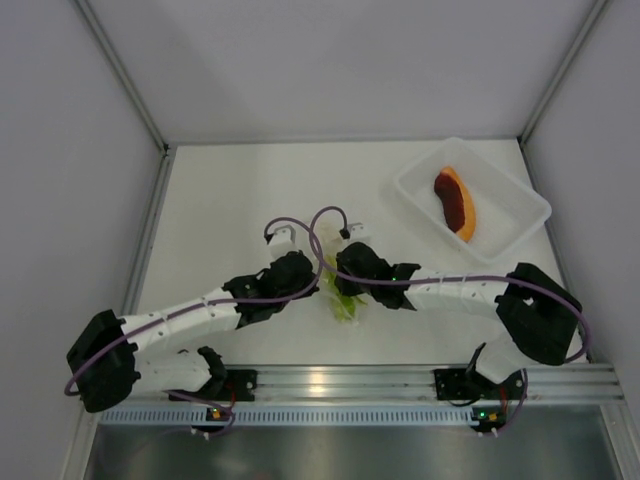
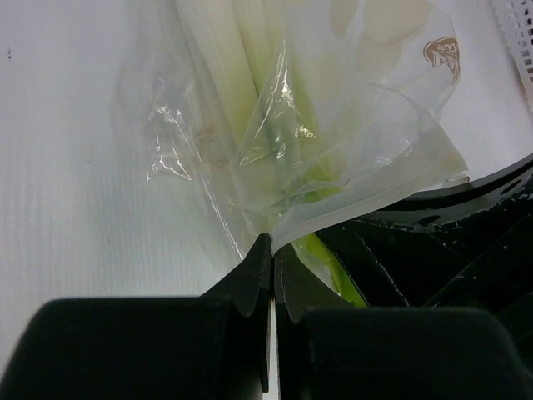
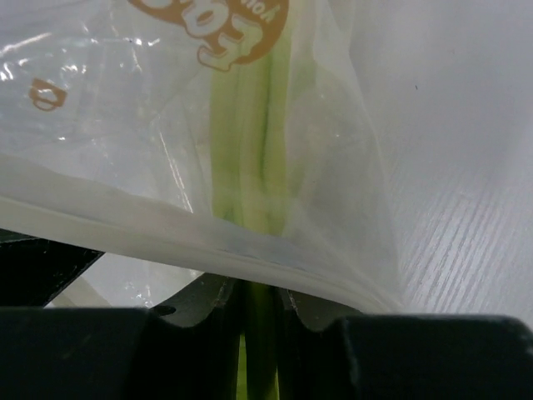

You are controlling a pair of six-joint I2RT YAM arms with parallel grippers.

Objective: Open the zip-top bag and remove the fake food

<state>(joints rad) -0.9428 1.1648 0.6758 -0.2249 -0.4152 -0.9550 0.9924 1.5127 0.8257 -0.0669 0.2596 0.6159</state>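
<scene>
Crinkly clear plastic zip-top bag (image 1: 346, 302) at my top view's centre holds the pale green leafy stalk (image 3: 250, 133); curved orange-red wedge (image 1: 456, 203) lies upper right.

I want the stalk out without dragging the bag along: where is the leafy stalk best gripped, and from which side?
Grip the leafy stalk at its greener end nearest the zip strip, coming from the mouth side and pinching across its narrow width. It lies lengthwise in the zip-top bag, so a pull along its length likely slides it out.
</scene>
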